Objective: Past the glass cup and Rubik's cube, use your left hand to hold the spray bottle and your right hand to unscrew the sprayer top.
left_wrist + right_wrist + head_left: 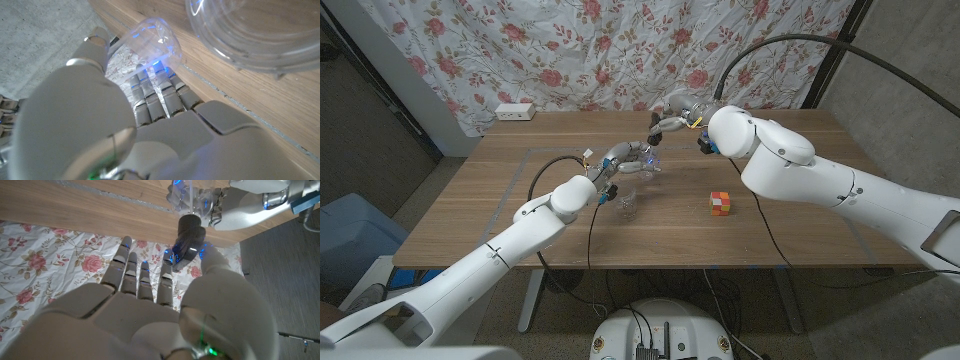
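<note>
Gripping the clear plastic spray bottle (647, 160) around its body, the left hand (623, 160) appears to be steadying it upright so the cap can be turned without the bottle spinning. In the left wrist view its fingers (156, 96) curl side by side against the transparent wall, thumb on the other side. The bottle is held up over the middle of the wooden table (800, 235), toward the far edge, beyond the clear glass cup (627, 205) and the multicoloured Rubik's cube (720, 203), which both sit nearer the front edge and well apart from each other.

The right hand (672, 118) comes in from the right, arm bent over the table, so that it meets the dark ribbed sprayer top (190, 234) side-on, a sensible approach for twisting. Its fingers (135, 272) are loosely spread and reaching, with thumb and nearest finger closing around the collar. Whether they already pinch it firmly is hard to tell from the right wrist view, but contact looks likely. The unscrewing seems to be just underway or about to start.
</note>
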